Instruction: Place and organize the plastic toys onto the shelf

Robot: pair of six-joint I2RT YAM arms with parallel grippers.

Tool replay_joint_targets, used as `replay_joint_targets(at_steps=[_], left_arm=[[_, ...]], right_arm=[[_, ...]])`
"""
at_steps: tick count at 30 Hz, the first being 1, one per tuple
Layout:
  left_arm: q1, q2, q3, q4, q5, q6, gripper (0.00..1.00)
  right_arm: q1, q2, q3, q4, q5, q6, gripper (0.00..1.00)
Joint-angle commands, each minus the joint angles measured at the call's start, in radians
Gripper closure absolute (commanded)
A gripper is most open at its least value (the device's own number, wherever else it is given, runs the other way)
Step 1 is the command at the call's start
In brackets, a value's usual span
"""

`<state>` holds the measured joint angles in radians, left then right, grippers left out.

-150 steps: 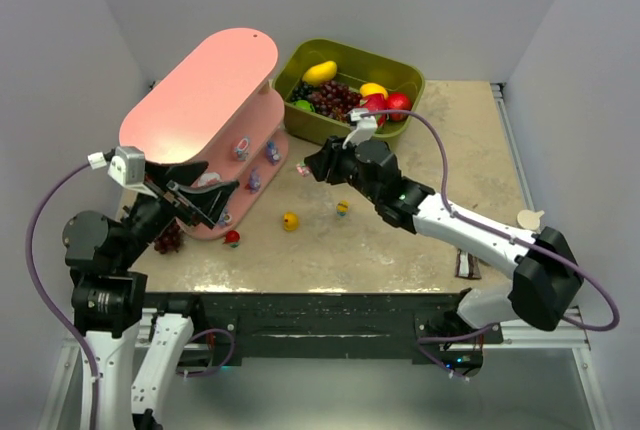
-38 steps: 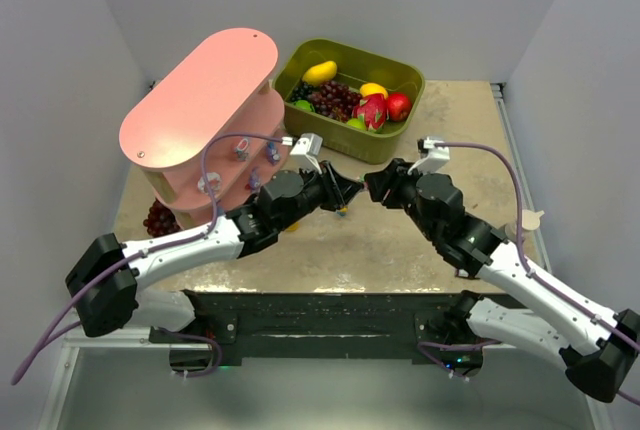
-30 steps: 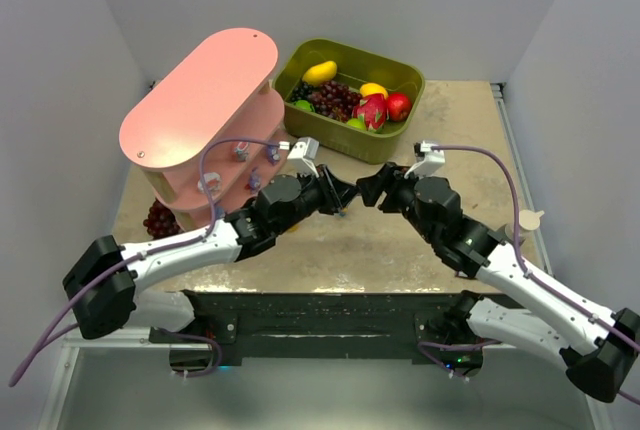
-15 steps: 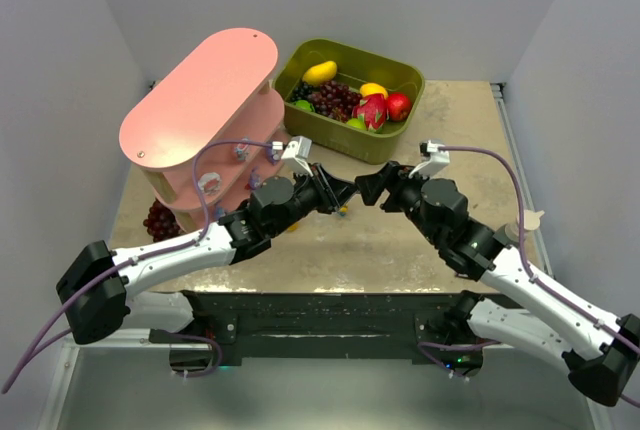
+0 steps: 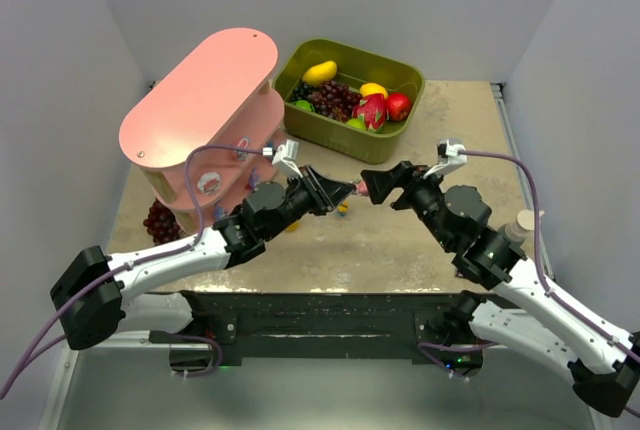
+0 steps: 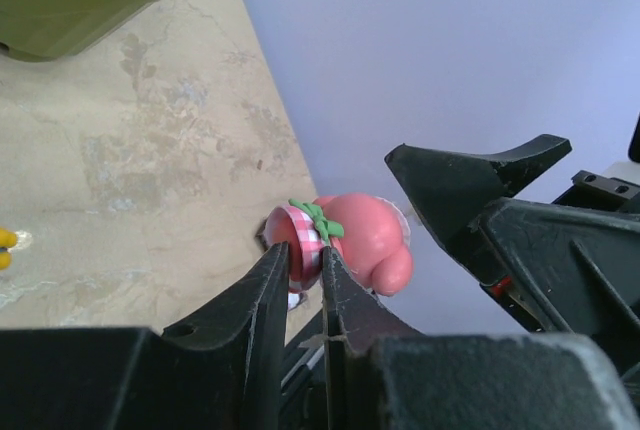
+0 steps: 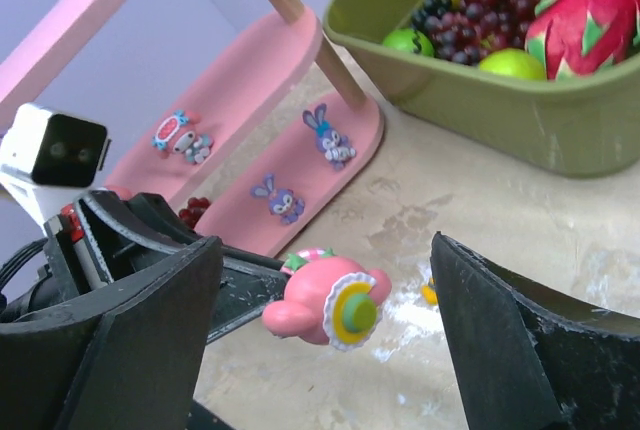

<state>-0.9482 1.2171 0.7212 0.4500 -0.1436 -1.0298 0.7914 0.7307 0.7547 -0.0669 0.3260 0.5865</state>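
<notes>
A pink round toy [image 5: 357, 190] with a checked bow hangs above the table, and my left gripper [image 5: 343, 191] is shut on its bow end [image 6: 300, 240]. In the left wrist view the toy's body [image 6: 368, 240] sticks out past the left gripper [image 6: 305, 253]. My right gripper [image 5: 377, 184] faces it, open. In the right wrist view the pink toy [image 7: 320, 302] hangs between the right gripper's [image 7: 325, 250] wide fingers [image 7: 150, 335] without touching them. The pink shelf [image 5: 200, 90] stands at the left, and its lower boards [image 7: 250, 100] carry purple bunny toys [image 7: 328, 137] and small pink ones [image 7: 185, 138].
The olive bin [image 5: 340, 138] of fruit stands behind the grippers, to the right of the shelf. A small yellow toy [image 5: 343, 210] lies on the table below the grippers. A dark grape bunch [image 5: 160, 220] lies at the shelf's near end.
My right gripper has opened wider and drawn back to the right, leaving the pink toy in the left gripper. The left gripper has moved down and to the right and shut on the toy.
</notes>
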Motion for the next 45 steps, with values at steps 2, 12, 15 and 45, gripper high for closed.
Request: replay_joint_targets(at_steps=[2,12,15,45], left_arm=[[0.02,-0.053,-0.009,0.134,0.009,-0.151,1.0],[0.02,-0.097,-0.028,0.233,0.056,-0.323,1.0],[0.02,-0.105,-0.031,0.269,0.065,-0.358,1.0],[0.02,-0.163,-0.054,0.303,-0.016,-0.398,1.0]], right_arm=[[0.003,-0.014,0.024,0.134,-0.097,-0.17,0.08],[0.003,-0.048,0.037,0.246,-0.229,-0.244,0.01],[0.005,-0.045,0.055,0.269,-0.297,-0.261,0.01],[0.005,0.048,0.103,0.311,-0.389,-0.232,0.14]])
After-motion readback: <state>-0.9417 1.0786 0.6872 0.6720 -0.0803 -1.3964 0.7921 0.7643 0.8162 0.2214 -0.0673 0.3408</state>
